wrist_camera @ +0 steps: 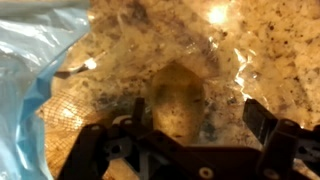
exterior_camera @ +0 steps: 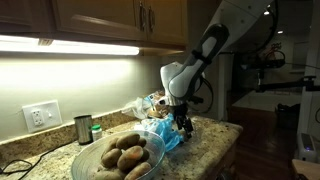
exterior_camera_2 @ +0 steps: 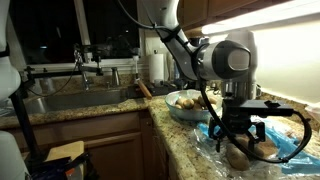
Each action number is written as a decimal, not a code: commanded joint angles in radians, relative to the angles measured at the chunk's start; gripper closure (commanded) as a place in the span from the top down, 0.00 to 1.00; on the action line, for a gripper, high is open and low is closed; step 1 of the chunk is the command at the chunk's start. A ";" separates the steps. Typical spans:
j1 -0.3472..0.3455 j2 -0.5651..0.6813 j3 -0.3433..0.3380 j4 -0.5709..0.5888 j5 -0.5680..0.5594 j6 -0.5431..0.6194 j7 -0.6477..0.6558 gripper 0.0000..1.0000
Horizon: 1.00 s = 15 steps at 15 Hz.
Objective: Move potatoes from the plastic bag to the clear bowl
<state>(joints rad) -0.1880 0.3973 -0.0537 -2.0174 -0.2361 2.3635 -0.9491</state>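
Your gripper (wrist_camera: 185, 140) hangs with its jaws spread wide, one on either side of a potato (wrist_camera: 176, 98); it is brown, oval and rough-skinned, lying amid the crinkled clear film of the plastic bag (wrist_camera: 35, 70), whose blue part fills the left of the wrist view; in an exterior view the clear bowl (exterior_camera: 78, 160) stands just left of the bag, holding several potatoes (exterior_camera: 125, 155); bare countertop (exterior_camera: 215, 140) lies to the right, up to its edge.
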 commanded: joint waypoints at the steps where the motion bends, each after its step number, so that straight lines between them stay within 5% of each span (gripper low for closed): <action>1: -0.019 0.009 0.008 0.002 0.021 0.043 -0.037 1.00; 15: -0.019 0.035 0.001 0.020 0.017 0.064 -0.031 1.00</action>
<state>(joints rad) -0.1883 0.4123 -0.0573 -2.0141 -0.2341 2.4052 -0.9583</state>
